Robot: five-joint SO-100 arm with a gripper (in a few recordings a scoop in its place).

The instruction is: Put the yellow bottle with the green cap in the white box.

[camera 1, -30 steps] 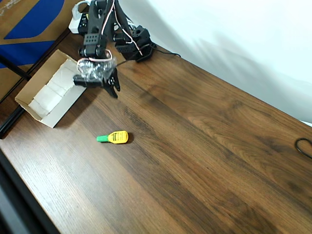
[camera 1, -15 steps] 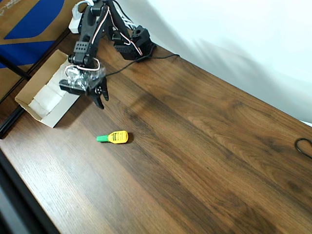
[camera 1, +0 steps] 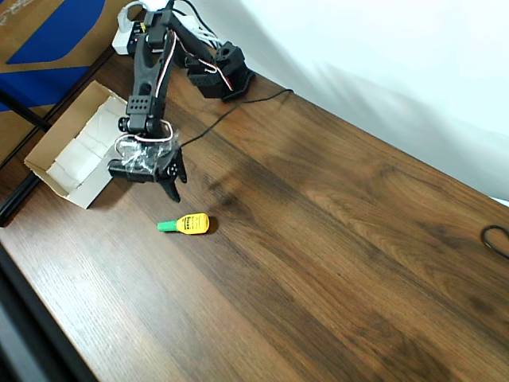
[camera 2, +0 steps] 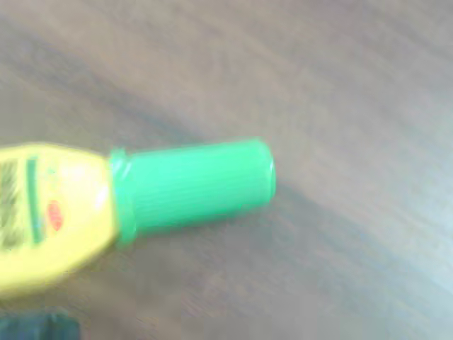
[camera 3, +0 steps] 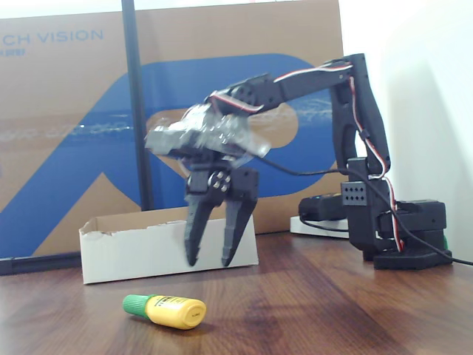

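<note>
Gripper open above the table, bottle lying loose, box at far left.

Reading the overhead view from the left, we see the white box [camera 1: 71,153] at the table's [camera 1: 334,263] left edge, its folded dividers showing inside. Just right of it hangs the gripper [camera 1: 170,181], fingers pointing down toward the wood; in the fixed view the gripper [camera 3: 211,260] has its jaws spread moderately apart with nothing between them, tips clear of the table surface. Below and slightly right of the gripper in the overhead view, the yellow bottle with the green cap [camera 1: 184,224] lies on its side, cap toward the left, apart from both box and gripper. The wrist view shows the bottle [camera 2: 134,205] close and blurred, cap pointing right. In the fixed view the bottle [camera 3: 165,310] rests in front of the box [camera 3: 162,248].
</note>
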